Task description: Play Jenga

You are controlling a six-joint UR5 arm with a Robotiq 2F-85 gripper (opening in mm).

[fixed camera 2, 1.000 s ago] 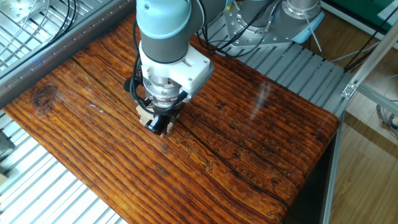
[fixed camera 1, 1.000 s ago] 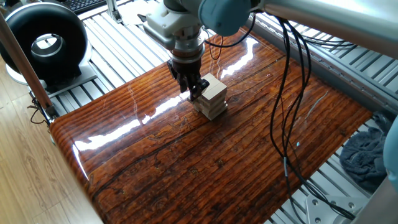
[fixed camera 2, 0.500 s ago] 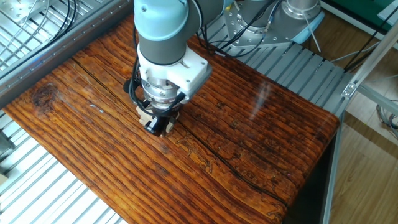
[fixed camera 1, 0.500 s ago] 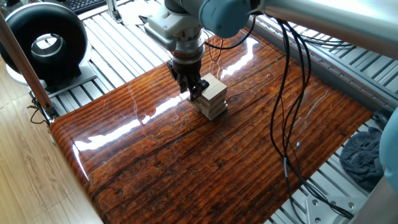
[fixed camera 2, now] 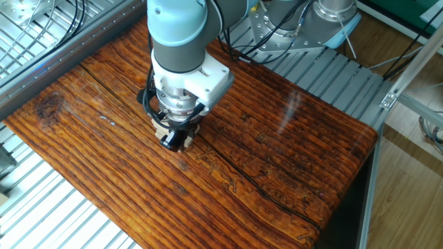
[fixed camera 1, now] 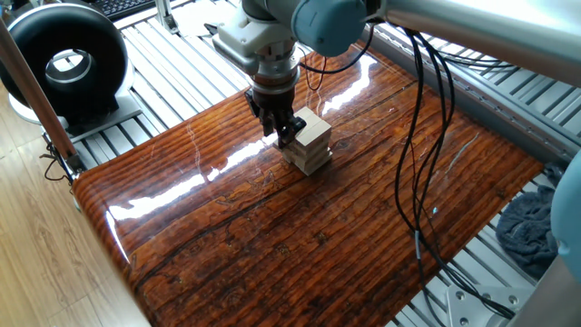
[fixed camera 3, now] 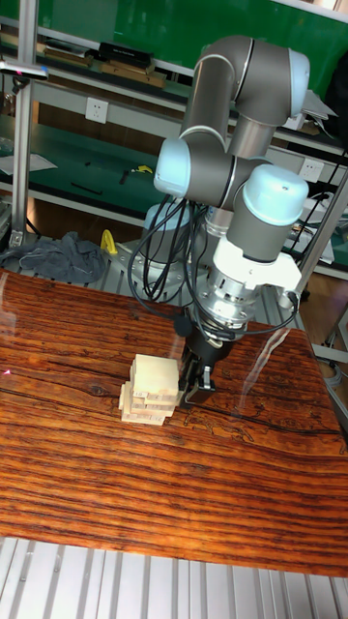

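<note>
- Jenga tower (fixed camera 1: 309, 142): pale unpainted wooden blocks in crossed layers, stood upright on the glossy dark wooden table (fixed camera 1: 300, 245), toward its far half in one fixed view. Several layers were visibly skewed against one another in the tall fixed view.
- Loose blocks: none were seen lying on the table apart from the tower; nothing appeared to have been pulled free or restacked on top.
- Progress, as judged: early. The tower looked whole and standing; extraction of a block and its placing on top were both left to do.
- Gripper (fixed camera 3: 200, 383): black two-finger unit, pointed straight down, lowered to tower height and set just beside one side face of the tower.
- Relation of tower to jaws: the tower stood beside the fingers, not between them; in one fixed view a fingertip (fixed camera 1: 289, 134) lay against or very near the upper layers. Actual contact could not be settled.
- Jaw state: no block was seen between the fingers, but the space there was too dark to read; whether released or clenched could not be told.
- The other fixed view: the wrist covered most of the tower, only a pale edge showing beneath it.
</note>
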